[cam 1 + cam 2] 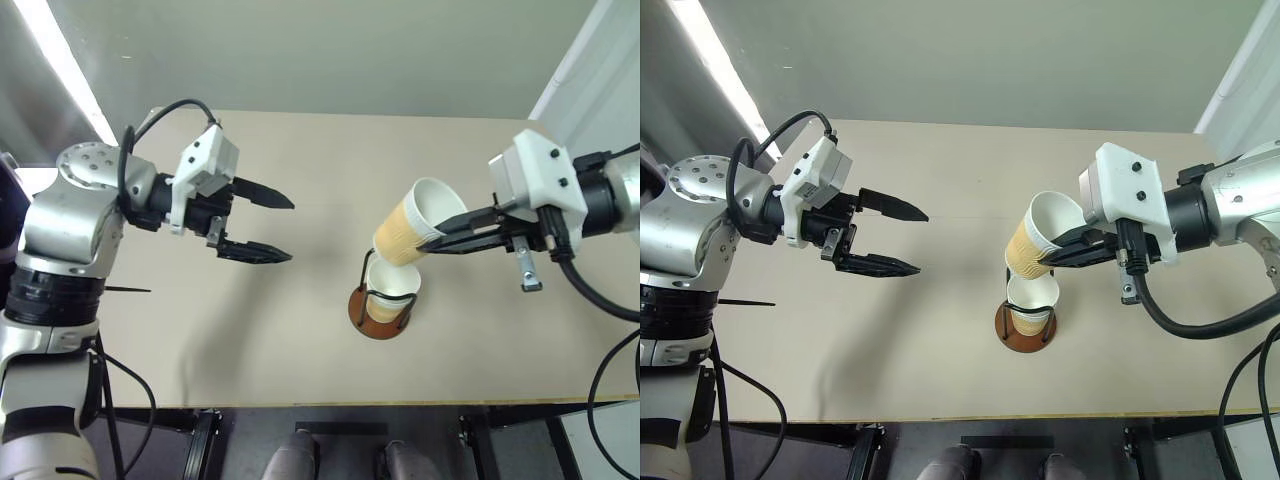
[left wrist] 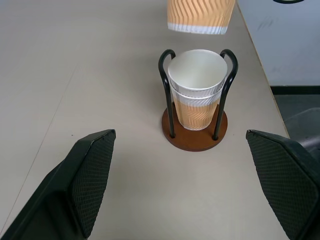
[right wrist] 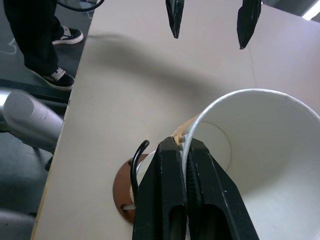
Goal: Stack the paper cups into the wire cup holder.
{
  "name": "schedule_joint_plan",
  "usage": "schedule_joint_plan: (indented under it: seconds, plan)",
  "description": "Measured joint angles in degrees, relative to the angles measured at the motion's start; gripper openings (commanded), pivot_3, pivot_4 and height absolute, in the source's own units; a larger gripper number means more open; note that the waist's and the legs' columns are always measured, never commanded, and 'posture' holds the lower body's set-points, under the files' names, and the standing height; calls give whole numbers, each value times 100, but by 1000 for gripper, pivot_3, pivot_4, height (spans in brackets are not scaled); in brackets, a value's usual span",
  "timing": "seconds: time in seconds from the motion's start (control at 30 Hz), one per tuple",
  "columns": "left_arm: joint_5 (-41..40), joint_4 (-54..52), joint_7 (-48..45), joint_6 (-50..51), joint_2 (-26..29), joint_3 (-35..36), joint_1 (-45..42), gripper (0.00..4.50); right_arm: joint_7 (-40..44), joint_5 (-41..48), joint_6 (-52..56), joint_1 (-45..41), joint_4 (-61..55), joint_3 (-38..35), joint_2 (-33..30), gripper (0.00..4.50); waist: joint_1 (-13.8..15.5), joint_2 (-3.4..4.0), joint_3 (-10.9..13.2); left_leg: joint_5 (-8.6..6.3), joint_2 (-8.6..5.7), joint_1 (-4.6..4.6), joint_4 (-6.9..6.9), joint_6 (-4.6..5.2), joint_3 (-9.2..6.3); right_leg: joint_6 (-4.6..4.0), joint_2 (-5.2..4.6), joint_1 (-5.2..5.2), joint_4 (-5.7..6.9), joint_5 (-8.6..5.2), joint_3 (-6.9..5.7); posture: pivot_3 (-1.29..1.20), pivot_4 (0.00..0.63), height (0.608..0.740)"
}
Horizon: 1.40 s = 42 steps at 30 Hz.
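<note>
A pale beige counter [image 1: 300,330] takes up most of the scene, its top matt and plain, with a thin wooden edge along the near side. Beyond its far edge lies a grey-green wall [image 1: 350,50]. A bright strip of light [image 1: 65,65] runs slantwise at the far left. At the far right stands a pale wall panel [image 1: 590,80]. Under the near edge, black frame legs [image 1: 205,440] show against a dark floor. Beside the counter a person's dark trouser legs and black shoes [image 3: 62,35] stand on a dark floor.
</note>
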Motion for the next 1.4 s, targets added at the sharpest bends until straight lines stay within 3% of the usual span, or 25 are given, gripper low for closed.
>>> schedule_joint_plan:
  seconds: [0.4, 1.07, 1.17, 1.4]
  plan:
    - [-4, -23, 1, 16, 0, 0, 1, 4500, -188, -57, 77, 563, -304, 163, 106, 27, -2, 0, 0, 0, 0, 0, -1, 0, 0, 0, -1, 0, 0, 0, 0, 0, 150, 740]
    - [-6, -107, -2, 59, 33, 0, -1, 4500, -37, -844, -655, 1027, -50, 365, 105, 27, -3, 0, 0, 0, 0, 1, -1, 0, 1, 0, -1, 0, 1, 0, 0, 0, 150, 740]
    - [-5, -107, 1, 61, 33, 0, -1, 4500, -41, -844, -649, 1044, -68, 365, 137, 604, -3, 0, 0, 0, 0, 0, -1, 0, 1, 0, -1, 0, 0, 0, 0, 0, 150, 740]
    - [-5, -108, 15, 61, 32, 0, -1, 4500, -68, -843, -635, 1046, -85, 365, 241, 3024, -2, 0, 0, 0, 0, 0, -1, 0, 1, 0, -1, 1, 0, 0, 0, 0, 150, 740]
